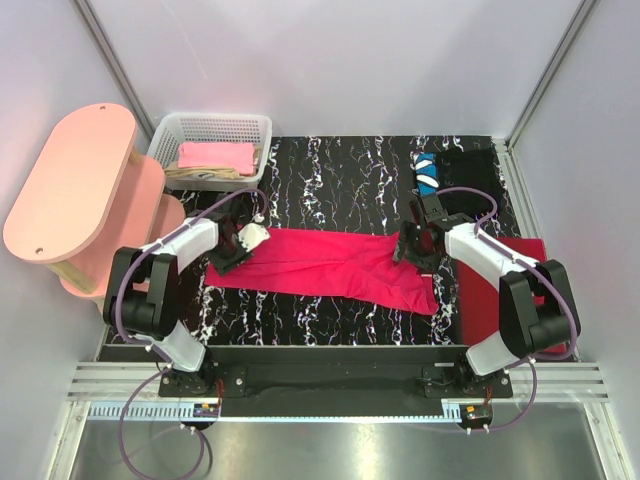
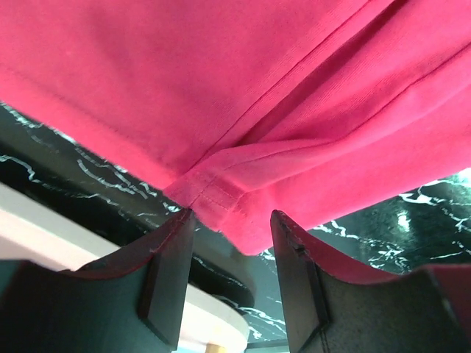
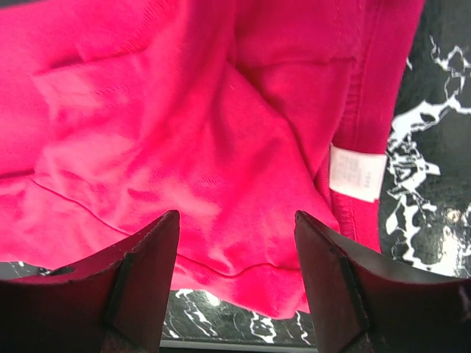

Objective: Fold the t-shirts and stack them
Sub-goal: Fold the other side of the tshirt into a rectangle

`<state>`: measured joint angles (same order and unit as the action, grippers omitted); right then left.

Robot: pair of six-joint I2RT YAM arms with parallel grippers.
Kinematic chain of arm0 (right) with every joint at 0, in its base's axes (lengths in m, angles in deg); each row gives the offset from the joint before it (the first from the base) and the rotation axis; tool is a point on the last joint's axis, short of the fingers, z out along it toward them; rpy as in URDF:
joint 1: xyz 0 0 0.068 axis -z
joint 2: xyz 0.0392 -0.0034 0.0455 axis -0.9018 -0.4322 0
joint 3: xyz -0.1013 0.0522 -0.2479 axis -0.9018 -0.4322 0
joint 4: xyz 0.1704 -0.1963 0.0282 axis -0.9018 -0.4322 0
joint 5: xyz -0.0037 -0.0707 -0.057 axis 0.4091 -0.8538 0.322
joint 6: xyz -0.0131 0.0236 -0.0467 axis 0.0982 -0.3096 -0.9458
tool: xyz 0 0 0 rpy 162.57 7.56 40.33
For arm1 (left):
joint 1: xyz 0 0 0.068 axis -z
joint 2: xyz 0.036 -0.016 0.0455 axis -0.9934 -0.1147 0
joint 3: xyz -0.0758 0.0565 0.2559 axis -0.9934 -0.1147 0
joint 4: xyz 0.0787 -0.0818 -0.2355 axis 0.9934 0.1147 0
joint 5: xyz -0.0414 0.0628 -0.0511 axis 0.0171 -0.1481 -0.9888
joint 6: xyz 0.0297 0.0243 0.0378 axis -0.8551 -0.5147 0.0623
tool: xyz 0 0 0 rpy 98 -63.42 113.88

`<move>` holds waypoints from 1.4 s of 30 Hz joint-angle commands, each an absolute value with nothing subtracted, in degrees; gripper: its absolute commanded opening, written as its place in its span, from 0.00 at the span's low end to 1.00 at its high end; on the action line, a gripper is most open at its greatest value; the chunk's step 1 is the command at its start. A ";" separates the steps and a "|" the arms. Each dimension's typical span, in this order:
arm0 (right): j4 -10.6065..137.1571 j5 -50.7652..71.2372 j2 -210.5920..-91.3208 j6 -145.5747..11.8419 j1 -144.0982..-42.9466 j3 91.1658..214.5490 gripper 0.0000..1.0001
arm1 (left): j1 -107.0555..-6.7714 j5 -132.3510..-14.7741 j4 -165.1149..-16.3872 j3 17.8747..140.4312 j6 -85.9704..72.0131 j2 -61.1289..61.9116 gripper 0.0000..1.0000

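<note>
The crimson-red t-shirt lies folded into a long strip across the black marbled table. My left gripper hovers over the strip's left end. In the left wrist view the gripper is open, and a hemmed corner of the red cloth lies just past its fingertips, unclamped. My right gripper is at the strip's right end. In the right wrist view it is open over rumpled red cloth, with the white neck tag to its right. A black t-shirt with a blue-white patch lies at the back right.
A white basket at the back left holds folded pink and beige t-shirts. A pink three-tier stand is beside the table's left edge. A flat dark-red rectangle lies under the right arm.
</note>
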<state>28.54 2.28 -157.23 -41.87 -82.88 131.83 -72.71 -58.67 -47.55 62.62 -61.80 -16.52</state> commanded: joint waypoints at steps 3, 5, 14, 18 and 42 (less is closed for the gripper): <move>32.67 3.47 -157.24 -40.99 -83.29 131.72 0.70 | -72.51 -60.47 -47.87 66.30 -60.66 -18.24 0.42; 32.93 3.47 -157.68 -41.07 -83.29 131.45 0.70 | -72.51 -60.21 -48.22 66.66 -60.74 -19.73 0.29; 35.13 3.74 -161.01 -41.42 -83.29 129.43 0.68 | -72.78 -58.27 -49.54 68.59 -61.54 -22.47 0.00; 35.48 3.21 -164.43 -42.13 -83.29 129.60 0.68 | -73.13 -56.87 -49.80 68.51 -62.33 -21.76 0.00; 35.66 1.36 -167.00 -42.31 -83.29 130.75 0.69 | -78.05 -56.34 -50.50 73.33 -63.74 -19.73 0.00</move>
